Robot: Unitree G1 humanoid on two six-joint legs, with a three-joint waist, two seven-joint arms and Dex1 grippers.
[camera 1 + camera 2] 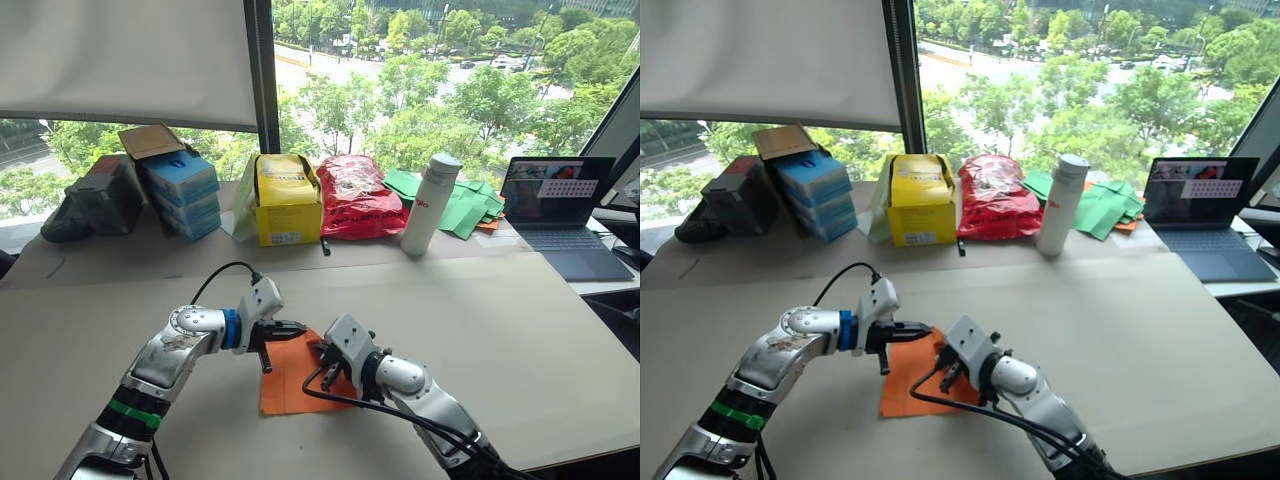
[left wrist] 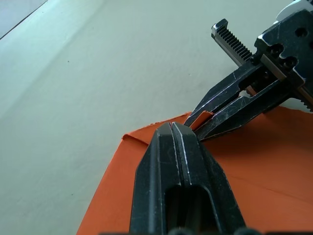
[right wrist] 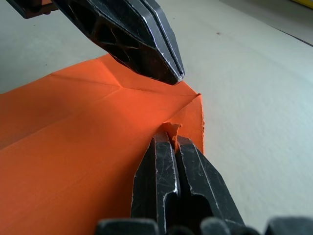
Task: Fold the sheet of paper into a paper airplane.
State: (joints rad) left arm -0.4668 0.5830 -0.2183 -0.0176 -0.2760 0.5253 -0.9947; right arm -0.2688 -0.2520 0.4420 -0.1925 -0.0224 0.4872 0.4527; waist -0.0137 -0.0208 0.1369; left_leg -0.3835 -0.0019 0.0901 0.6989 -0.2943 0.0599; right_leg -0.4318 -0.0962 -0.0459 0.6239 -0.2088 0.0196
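Sheet of paper [image 1: 290, 385], bright orange, lies flat on the table [image 1: 480, 320] near its front edge, between the two arms. Creases are visible across it, and one far corner is folded over.

Right gripper [image 3: 172, 138] is clenched on a small raised pinch of the paper's far edge; orange shows between the fingertips in both wrist views. Left gripper [image 2: 172, 126] has its fingers pressed together, tip right at the same edge, almost touching the right gripper. Whether it has any paper between its fingers can't be told from these views.

Surface: large pale beige tabletop, matte, bare around the paper. It butts against a wide window [image 1: 440, 80] looking out on trees and a road; a roller blind [image 1: 130, 55] covers the upper left part.

Along the far edge, well apart from the paper, from left: a dark bag [image 1: 95, 200], a stack of blue boxes [image 1: 182, 190] with brown cardboard on top, a yellow box [image 1: 288, 200], a red plastic bag [image 1: 358, 197], a white bottle [image 1: 428, 203] standing upright, a pile of green paper sheets [image 1: 465, 205], and an open laptop [image 1: 560, 210] at the right.

Nothing stands between the grippers and the paper; black cables [image 1: 400, 415] run along both arms.
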